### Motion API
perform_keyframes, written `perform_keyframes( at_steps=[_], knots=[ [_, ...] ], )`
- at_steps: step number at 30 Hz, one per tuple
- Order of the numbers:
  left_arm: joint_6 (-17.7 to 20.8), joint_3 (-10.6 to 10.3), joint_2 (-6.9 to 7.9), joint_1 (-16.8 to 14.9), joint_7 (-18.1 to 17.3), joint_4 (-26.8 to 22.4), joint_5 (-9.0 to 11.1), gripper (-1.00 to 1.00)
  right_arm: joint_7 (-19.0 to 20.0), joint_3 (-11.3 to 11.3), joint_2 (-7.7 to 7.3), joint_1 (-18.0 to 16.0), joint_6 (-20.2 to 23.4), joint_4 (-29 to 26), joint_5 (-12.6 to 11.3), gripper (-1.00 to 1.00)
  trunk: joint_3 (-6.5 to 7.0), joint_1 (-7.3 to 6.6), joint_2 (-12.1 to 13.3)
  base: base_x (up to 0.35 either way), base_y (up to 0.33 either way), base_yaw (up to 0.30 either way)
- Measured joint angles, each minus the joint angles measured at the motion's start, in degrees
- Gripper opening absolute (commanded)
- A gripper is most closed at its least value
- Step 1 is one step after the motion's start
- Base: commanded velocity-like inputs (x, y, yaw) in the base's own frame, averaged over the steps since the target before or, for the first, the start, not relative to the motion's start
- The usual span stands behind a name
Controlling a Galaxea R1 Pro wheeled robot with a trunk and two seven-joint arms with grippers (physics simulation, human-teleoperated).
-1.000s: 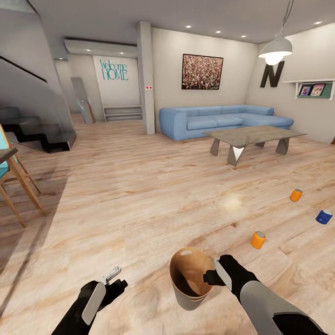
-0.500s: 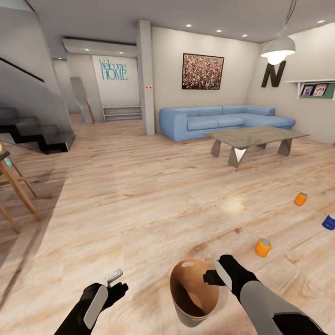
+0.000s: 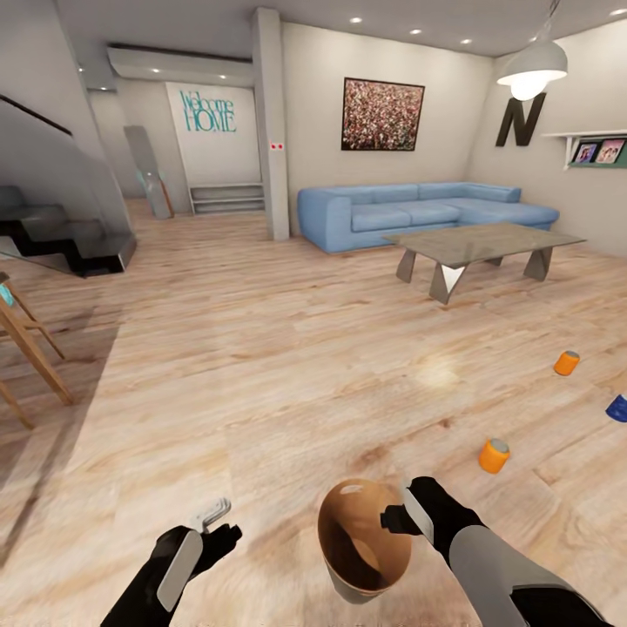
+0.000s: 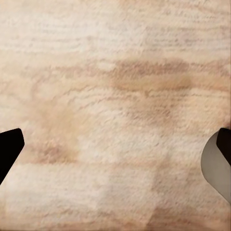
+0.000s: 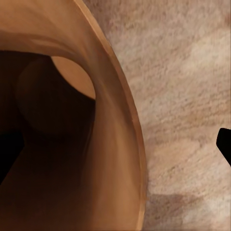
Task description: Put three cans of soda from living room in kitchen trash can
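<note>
right gripper (image 3: 394,520) open at rim of tash can (image 3: 353,575), standing upright on floor | left gripper (image 3: 212,520) apart, empty | nearest orange can (image 3: 494,455) ahead-right on floor, second orange can (image 3: 566,362) and blue can (image 3: 617,407) beyond | view rolled forward since earlier (cans nearer) | approach under way, no can binned

The trash can (image 3: 363,549), grey outside with a tan-brown rim and brown inside, stands upright on the wood floor. Two orange soda cans (image 3: 494,455) (image 3: 566,362) and a dark blue one (image 3: 617,407) stand apart on the floor beyond it.
</note>
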Motion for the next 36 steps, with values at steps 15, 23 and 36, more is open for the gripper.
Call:
perform_keyframes(
  at_steps=[15, 23, 36],
  knots=[
    [0.2, 0.0, -0.21, -0.1, -0.1, 0.0, 0.1, 1.0, 0.0, 0.0, 0.0, 0.0, 0.0, 0.0, 0.0, 1.0, -3.32, 0.39, -0.2, 0.0, 0.0, 0.0],
    [0.2, 0.0, -0.25, -0.1, -0.1, 0.0, 0.1, 1.0, 0.2, 0.0, 0.0, 0.0, 0.0, 0.0, 0.0, 1.0, -5.09, 0.59, -0.3, 0.0, 0.0, 0.0],
    [-0.1, -0.1, -0.04, -0.1, 0.0, -0.1, 0.0, 1.0, 0.6, 0.1, -0.04, -0.1, 0.0, -3.3, -0.3, -1.0, -5.76, 0.64, -0.4, 0.0, 0.0, 0.0]
  ],
)
